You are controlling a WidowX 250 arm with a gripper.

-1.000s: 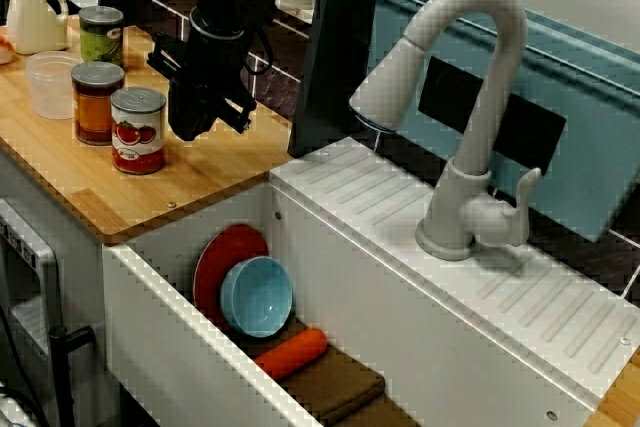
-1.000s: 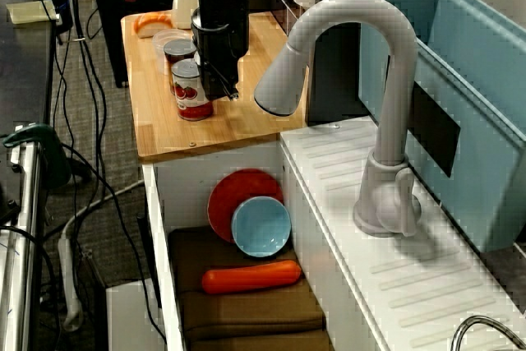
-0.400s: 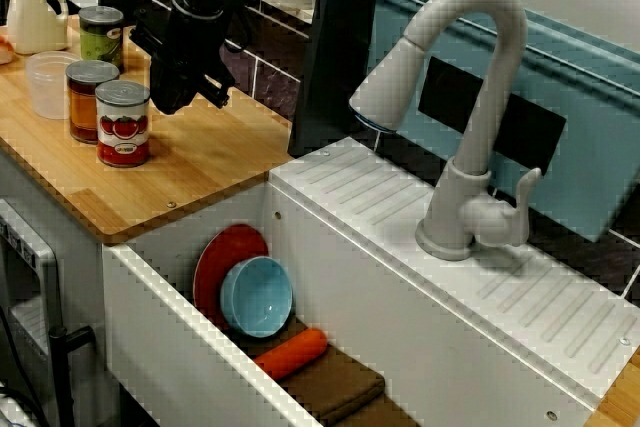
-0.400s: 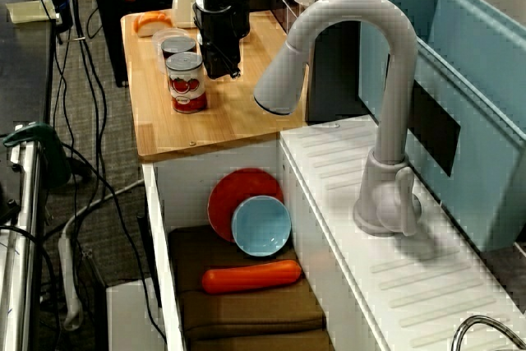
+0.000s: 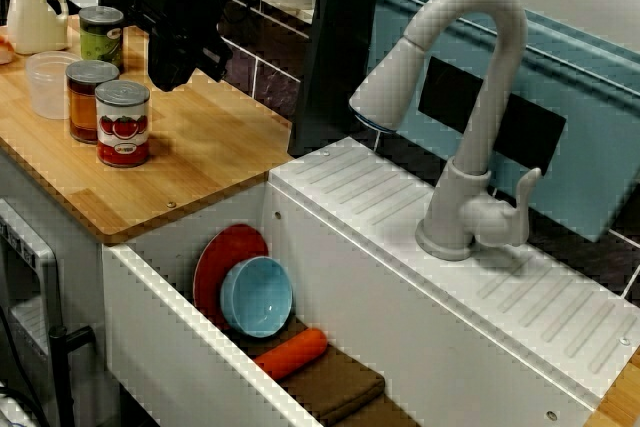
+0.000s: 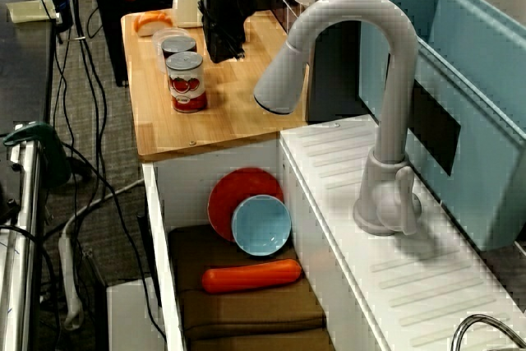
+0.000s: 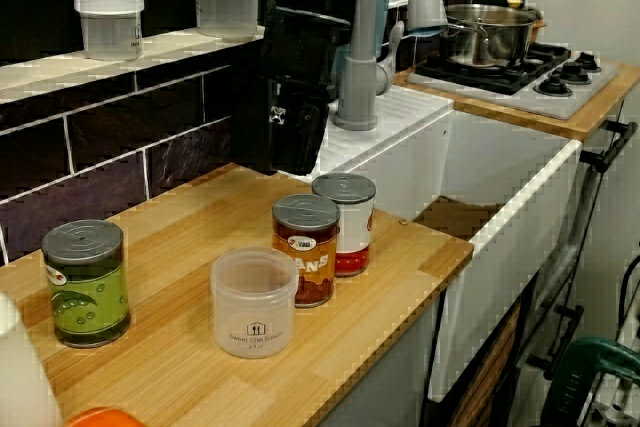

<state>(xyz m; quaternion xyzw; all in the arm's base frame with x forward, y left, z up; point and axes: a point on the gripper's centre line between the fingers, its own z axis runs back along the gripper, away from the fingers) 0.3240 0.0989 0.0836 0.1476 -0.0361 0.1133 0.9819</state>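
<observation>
Within the last second the tomato can (image 5: 122, 122) has shifted along the wooden counter (image 5: 205, 162) until it stands close beside the orange-labelled can (image 5: 90, 99), and the gripper (image 5: 168, 75), which hung right next to it then, has risen and drawn back toward the dark tiled wall. In the view across the sink it now hangs above the counter, apart from the tomato can, which stands free and upright on its own. The view from the counter's end shows the gripper only as a dark block, so how far its fingers are spread cannot be told; nothing shows between them. The can has a grey metal lid and a white label with red tomatoes. A clear plastic cup (image 5: 48, 85) and a green-labelled can (image 5: 100, 35) stand farther back.
</observation>
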